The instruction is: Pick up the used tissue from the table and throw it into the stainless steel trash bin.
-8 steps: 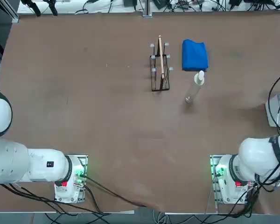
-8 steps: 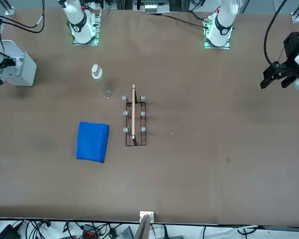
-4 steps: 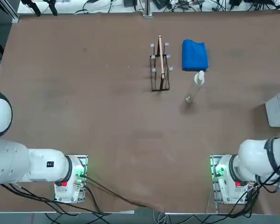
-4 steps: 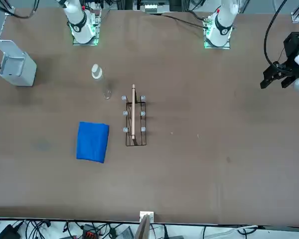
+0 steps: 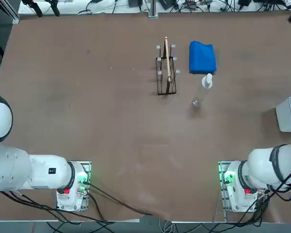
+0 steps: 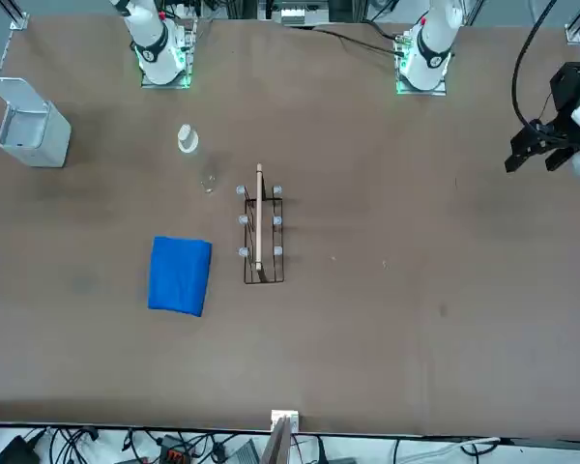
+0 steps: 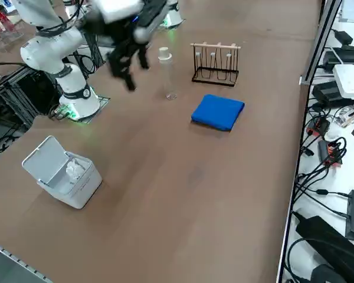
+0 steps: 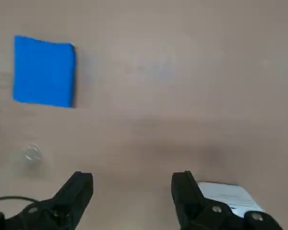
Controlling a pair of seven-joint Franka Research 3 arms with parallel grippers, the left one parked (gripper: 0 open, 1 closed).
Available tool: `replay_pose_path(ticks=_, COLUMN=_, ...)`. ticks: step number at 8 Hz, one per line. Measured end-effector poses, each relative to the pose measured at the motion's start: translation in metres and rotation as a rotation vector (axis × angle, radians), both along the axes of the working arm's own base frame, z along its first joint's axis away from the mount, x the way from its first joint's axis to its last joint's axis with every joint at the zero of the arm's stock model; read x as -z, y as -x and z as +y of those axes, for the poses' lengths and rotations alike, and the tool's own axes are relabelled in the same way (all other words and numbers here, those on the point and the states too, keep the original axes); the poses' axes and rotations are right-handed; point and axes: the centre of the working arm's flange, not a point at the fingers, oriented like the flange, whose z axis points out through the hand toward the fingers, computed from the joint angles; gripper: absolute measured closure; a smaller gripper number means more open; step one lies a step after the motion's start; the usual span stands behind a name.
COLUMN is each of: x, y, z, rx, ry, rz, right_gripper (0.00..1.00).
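Right side view: the used tissue (image 7: 75, 170), a crumpled white wad, lies inside the open trash bin (image 7: 72, 187), a light grey box-shaped container that stands on the matte brown table (image 7: 165, 236) and serves here as the landmark. The bin's lid (image 7: 45, 159) stands raised, tilted back from the opening on the side toward the robot's near edge of the table. The right gripper (image 7: 130, 69) is in the air over the table, on the bottle's side of the bin and well apart from the bin's opening. Its two black fingers (image 8: 77, 199) stand wide apart, with nothing between them. From the bin, toward the middle of the table, the clear bottle with white cap (image 7: 168, 75) is upright, well apart from it. The folded blue cloth (image 7: 218, 112) lies flat, also well apart from the bin, farther toward the table's far edge than the bottle. The black wire rack (image 7: 216, 66) is farther from the bin than either the cloth or the bottle, and a pale wooden stick (image 5: 167, 58) lies along its top.
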Motion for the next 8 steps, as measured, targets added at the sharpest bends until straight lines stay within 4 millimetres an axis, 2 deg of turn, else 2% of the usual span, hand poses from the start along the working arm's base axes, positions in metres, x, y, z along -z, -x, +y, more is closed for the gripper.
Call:
replay_pose_path(ticks=2, x=-0.016, y=-0.019, z=0.084, rx=0.025, ry=0.006, rz=-0.006, right_gripper=0.0)
replay_pose_path(ticks=3, x=-0.022, y=-0.022, z=0.117, rx=0.015, ry=0.007, rz=-0.01, right_gripper=0.0)
replay_pose_path(ticks=4, x=-0.028, y=-0.022, z=0.137, rx=0.003, ry=0.007, rz=-0.016, right_gripper=0.0)
replay_pose_path(ticks=6, x=-0.044, y=-0.015, z=0.151, rx=-0.023, ry=0.004, rz=-0.041, right_gripper=0.0)
replay_pose_path(ticks=8, x=-0.063, y=-0.002, z=0.179, rx=-0.076, ry=0.012, rz=-0.061, right_gripper=0.0)
